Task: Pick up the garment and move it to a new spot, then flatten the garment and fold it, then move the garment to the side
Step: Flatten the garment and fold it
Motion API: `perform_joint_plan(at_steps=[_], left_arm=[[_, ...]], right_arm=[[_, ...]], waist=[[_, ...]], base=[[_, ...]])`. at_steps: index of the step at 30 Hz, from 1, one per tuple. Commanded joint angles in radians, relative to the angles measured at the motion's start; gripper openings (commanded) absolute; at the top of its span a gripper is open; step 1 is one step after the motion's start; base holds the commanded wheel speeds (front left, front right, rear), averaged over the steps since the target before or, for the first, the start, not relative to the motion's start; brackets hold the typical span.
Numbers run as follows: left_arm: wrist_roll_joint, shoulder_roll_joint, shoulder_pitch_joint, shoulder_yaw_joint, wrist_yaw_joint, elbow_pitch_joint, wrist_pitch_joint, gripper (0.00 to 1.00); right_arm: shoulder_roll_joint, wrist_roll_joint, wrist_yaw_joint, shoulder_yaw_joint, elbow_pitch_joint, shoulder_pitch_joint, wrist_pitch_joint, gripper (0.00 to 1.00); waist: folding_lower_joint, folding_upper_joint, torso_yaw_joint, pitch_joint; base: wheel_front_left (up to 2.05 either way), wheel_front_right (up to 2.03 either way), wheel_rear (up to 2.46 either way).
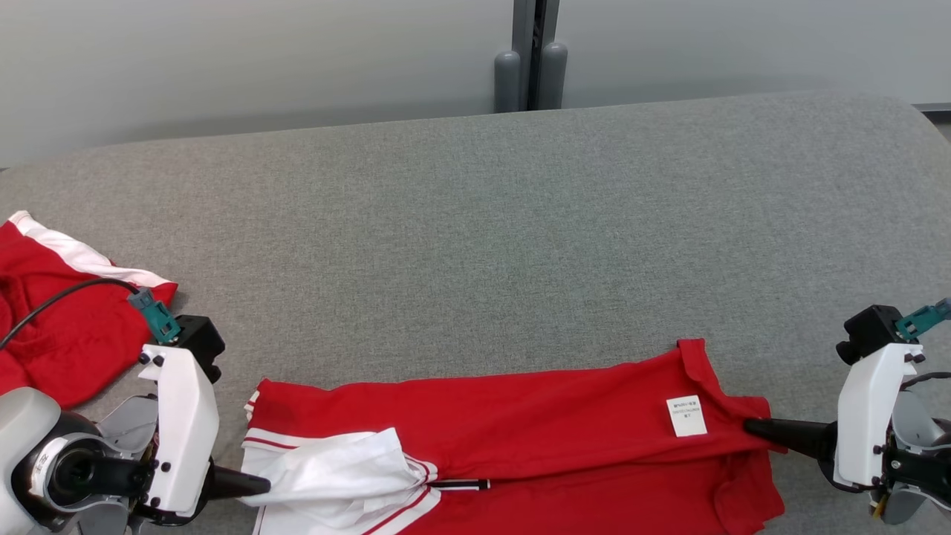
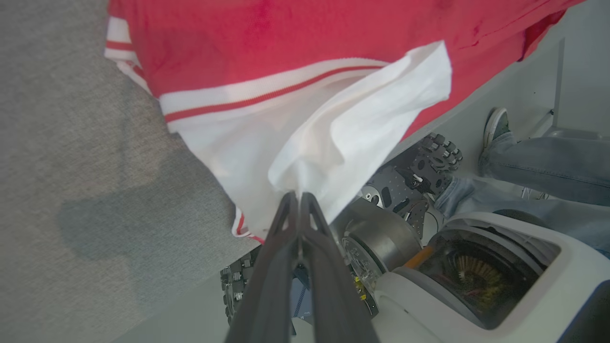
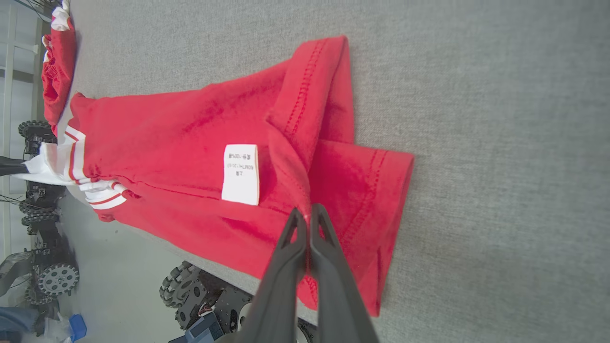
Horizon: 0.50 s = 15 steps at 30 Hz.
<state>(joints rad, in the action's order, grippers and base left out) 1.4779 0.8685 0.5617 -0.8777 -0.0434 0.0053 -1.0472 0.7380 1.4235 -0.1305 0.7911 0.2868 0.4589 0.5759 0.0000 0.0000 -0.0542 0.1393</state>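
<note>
you have the garment (image 1: 520, 423) stretched lengthwise along the near edge of the grey-covered desk (image 1: 520, 223), with its near side hanging off the front toward the robot's base. your left fingers (image 1: 241, 484) are clenched on the white cloth at the striped-trim end; in the left wrist view they are pressed together, with white fabric bunching out from their tips. your right fingers (image 1: 787, 434) are clamped on the red hem at the other end, just past the white care label (image 1: 686, 415), which faces up, so the cloth looks turned inside out there. gripping both ends puts the fabric in tension between the arms, which suits dragging it further onto the desk and laying it flat. i'd judge you are in the move-and-flatten stage, with no tidy fold made yet. mind the overhang: an uneven lift could let the loose white flap slip. a second red garment (image 1: 59, 327) lies at the far left beside your left arm, so pull away from it. a person's shoe (image 2: 495, 126) shows below the desk edge.
</note>
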Motion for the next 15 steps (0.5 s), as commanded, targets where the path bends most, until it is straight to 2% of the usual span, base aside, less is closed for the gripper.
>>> perform_joint_plan(at_steps=[1,3,4,5,6,7,8,9,15], left_arm=[[-0.009,0.006,-0.011,0.0,0.005,0.003,-0.001,0.0],[-0.01,0.005,-0.017,-0.004,0.005,0.004,-0.001,0.0],[-0.01,0.003,-0.02,-0.005,0.004,0.004,0.001,0.0],[-0.01,0.001,-0.024,-0.007,0.006,0.003,0.003,0.16],[-0.013,0.001,-0.026,-0.01,0.006,0.004,0.002,0.28],[-0.018,0.002,-0.026,-0.012,0.005,0.006,0.001,0.37],[-0.022,0.001,-0.024,-0.014,0.003,0.007,0.002,0.91],[-0.024,0.001,-0.022,-0.015,0.002,0.009,0.003,1.0],[-0.028,0.0,-0.007,-0.003,0.002,0.013,0.016,1.0]], right_arm=[[0.009,-0.005,-0.001,-0.004,-0.004,-0.017,0.001,0.0],[0.012,-0.011,-0.001,-0.006,-0.006,-0.024,-0.002,0.0],[0.011,-0.014,-0.001,-0.008,-0.005,-0.025,-0.006,0.15],[0.008,-0.02,-0.001,-0.012,-0.003,-0.027,-0.013,0.15],[0.003,-0.023,-0.001,-0.014,0.0,-0.03,-0.018,1.0],[-0.002,-0.027,-0.001,-0.016,0.003,-0.034,-0.023,1.0],[-0.005,-0.028,-0.001,-0.018,0.005,-0.037,-0.024,1.0],[-0.008,-0.031,-0.001,-0.021,0.006,-0.037,-0.024,1.0],[-0.013,-0.039,-0.001,-0.043,0.003,-0.044,-0.039,1.0]], waist=[[0.0,0.0,-0.001,-0.003],[0.0,0.0,-0.002,-0.006],[0.0,0.0,-0.002,-0.006],[0.0,0.0,-0.002,-0.006],[0.0,0.0,-0.002,-0.006],[0.0,0.0,-0.002,-0.006],[0.0,0.0,-0.002,-0.005],[0.0,0.0,-0.002,-0.005],[0.0,0.0,-0.002,-0.007]], base=[[0.0,0.0,0.0],[0.0,0.0,0.0],[0.0,0.0,0.0],[0.0,0.0,0.0],[0.0,0.0,0.0],[0.0,0.0,0.0],[0.0,0.0,0.0],[0.0,0.0,0.0],[0.0,0.0,0.0]])
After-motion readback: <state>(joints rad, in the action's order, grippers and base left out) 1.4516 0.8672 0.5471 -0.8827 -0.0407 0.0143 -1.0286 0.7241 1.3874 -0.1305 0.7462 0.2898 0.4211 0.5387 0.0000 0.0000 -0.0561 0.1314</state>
